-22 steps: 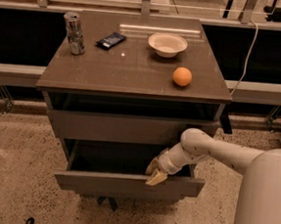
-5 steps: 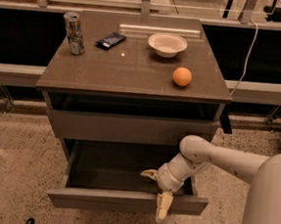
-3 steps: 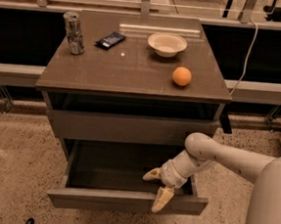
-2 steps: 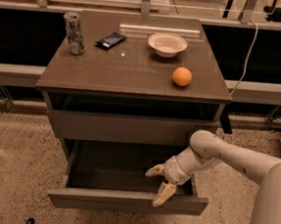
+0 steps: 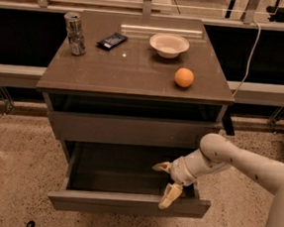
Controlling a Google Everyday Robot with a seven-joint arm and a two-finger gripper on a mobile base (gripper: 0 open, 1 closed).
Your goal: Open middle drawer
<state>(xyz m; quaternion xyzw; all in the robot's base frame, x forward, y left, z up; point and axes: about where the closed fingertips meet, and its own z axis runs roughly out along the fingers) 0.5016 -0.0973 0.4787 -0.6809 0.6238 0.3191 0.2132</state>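
Note:
The middle drawer [image 5: 124,202] is pulled well out of the cabinet, and its plain grey inside [image 5: 122,171] is empty. My gripper [image 5: 165,182] is at the drawer's right front, just behind the flat front panel. Its fingers are spread open and hold nothing. One fingertip [image 5: 168,197] hangs over the front panel's top edge, and the other [image 5: 160,166] points into the drawer. My white arm [image 5: 237,161] reaches in from the right.
The drawer front above [image 5: 130,129] is shut. On the cabinet top [image 5: 130,72] stand a can [image 5: 75,33], a dark packet [image 5: 111,40], a white bowl [image 5: 169,44] and an orange [image 5: 184,77]. A speckled floor [image 5: 12,174] surrounds the cabinet, and a low ledge runs behind it.
The drawer has come out much further than in the earliest frame. Over the last second the gripper has lifted slightly at the front panel, and the drawer has stayed still.

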